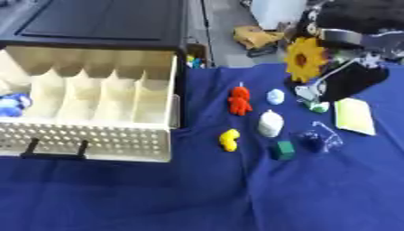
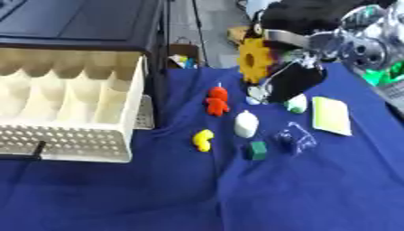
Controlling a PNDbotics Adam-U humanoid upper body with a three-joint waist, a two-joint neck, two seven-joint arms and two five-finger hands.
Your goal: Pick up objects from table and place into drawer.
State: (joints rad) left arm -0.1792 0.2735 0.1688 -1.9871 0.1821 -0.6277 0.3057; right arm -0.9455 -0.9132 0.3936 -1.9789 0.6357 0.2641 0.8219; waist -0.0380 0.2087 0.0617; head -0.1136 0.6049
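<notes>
The cream drawer (image 1: 94, 137) stands pulled open at the left, with a blue thing (image 1: 12, 104) in its left compartment. On the blue cloth lie a red figure (image 1: 239, 100), a yellow piece (image 1: 230, 139), a white bottle shape (image 1: 270, 123), a green cube (image 1: 284, 150), a small pale blue thing (image 1: 275, 96), a dark blue piece in clear plastic (image 1: 315, 140) and a pale yellow pad (image 1: 354, 116). My right hand (image 1: 351, 81) hangs at the upper right, blurred, and seems shut on a yellow sunflower (image 1: 305, 58) held above the cloth. A green-white piece (image 1: 319, 107) lies under the hand.
The black cabinet top (image 1: 94, 22) sits over the drawer, whose black handle (image 1: 55, 151) faces me. Beyond the cloth's far edge a crumpled tan thing lies on the floor. Bare blue cloth (image 1: 197, 198) fills the near half.
</notes>
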